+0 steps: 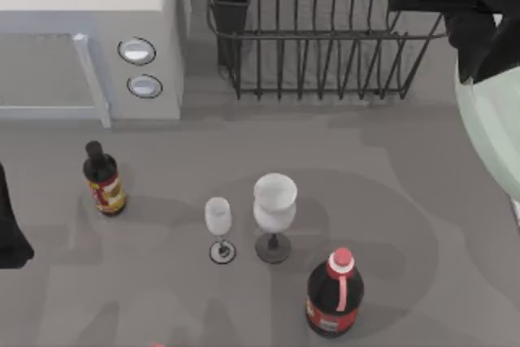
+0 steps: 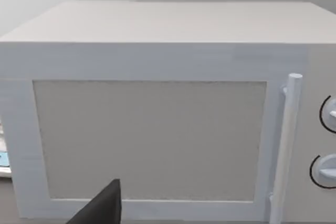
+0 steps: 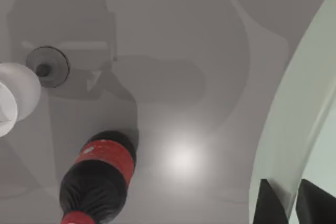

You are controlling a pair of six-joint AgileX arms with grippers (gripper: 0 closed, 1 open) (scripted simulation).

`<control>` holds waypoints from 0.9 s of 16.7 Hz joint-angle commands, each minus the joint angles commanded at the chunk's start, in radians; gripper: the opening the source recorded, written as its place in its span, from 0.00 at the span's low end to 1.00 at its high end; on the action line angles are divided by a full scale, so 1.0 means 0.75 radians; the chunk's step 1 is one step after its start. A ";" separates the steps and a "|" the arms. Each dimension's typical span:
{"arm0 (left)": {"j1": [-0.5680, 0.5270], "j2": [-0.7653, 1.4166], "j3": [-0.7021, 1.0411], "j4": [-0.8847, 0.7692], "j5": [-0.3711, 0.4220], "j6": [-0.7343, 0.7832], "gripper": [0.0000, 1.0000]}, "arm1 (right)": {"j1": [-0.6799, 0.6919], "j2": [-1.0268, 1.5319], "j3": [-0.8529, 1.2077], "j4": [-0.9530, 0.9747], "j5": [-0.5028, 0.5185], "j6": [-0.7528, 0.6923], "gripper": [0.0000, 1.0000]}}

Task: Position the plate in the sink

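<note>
Far left edge of the top view, our left arm point(image 1: 11, 229) sits low and parked; a dark finger tip point(image 2: 102, 207) pokes in at the bottom of the left wrist view, and we cannot tell whether that claw is spread or closed. Upper left of the top view: a white microwave point(image 1: 89, 6) with a vertical door handle point(image 1: 92, 79) and two round knobs point(image 1: 136, 51), one above the other; in the left wrist view its door window point(image 2: 149, 140) faces us. Below it, left of centre, a small dark bottle point(image 1: 104, 180) with a red-yellow label stands upright. Centre of the frame: a small clear glass point(image 1: 218, 219) just beside a larger wine glass point(image 1: 275, 205), both upright, apart. Lower right of them stands a dark cola bottle point(image 1: 334, 292) with red cap and red label, near the glasses but not touching. Top centre to right: a black wire dish rack point(image 1: 325, 46) with a dark cup holder at its left corner. Upper right corner: our right arm, dark, above the plate point(image 1: 494, 123), which is pale mint-green, cut off by the right edge of the frame and seemingly off the table. In the right wrist view our right gripper point(image 3: 286, 203) has its two dark fingers pinching the plate's rim, one on each face. No sink visible to us.
</note>
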 joint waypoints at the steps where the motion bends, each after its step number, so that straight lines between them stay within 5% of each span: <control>1: 0.000 0.000 0.000 0.000 0.000 0.000 1.00 | -0.012 0.016 0.016 -0.003 0.000 -0.012 0.00; 15: 0.000 0.000 0.000 0.000 0.000 0.000 1.00 | -0.684 1.092 1.041 -0.082 0.002 -0.682 0.00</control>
